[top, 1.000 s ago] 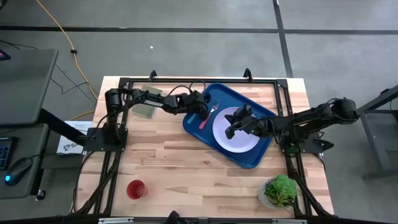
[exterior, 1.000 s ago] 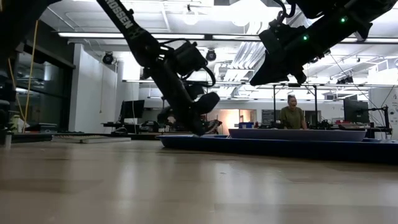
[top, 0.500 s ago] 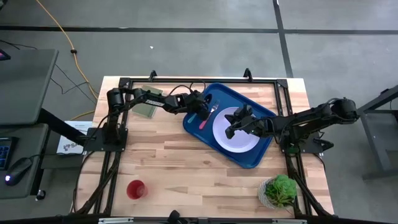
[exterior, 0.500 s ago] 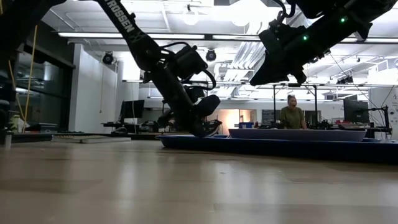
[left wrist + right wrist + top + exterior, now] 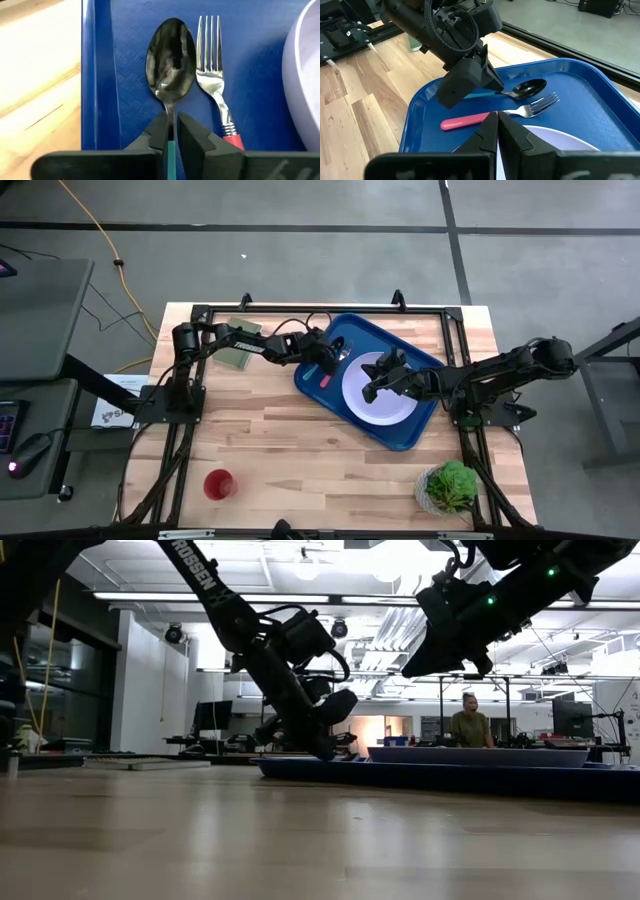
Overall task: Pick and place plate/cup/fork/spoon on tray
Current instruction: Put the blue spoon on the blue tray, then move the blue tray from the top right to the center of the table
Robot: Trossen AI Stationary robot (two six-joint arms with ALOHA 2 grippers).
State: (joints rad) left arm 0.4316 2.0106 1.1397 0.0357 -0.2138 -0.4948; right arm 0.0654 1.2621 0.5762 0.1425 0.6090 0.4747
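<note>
The spoon (image 5: 169, 65) is held by its teal handle between the nearly closed fingers (image 5: 159, 134) of the left gripper (image 5: 322, 353), its bowl lying on the blue tray (image 5: 401, 432) just beside the fork (image 5: 214, 80), a little above centre in the high view. The right gripper (image 5: 376, 379) is seen over the plate (image 5: 385, 404) on the tray, fingers pressed together and holding nothing. The red cup (image 5: 219, 484) is left on the bench (image 5: 310, 450) at the lower left, well apart from the tray.
</note>
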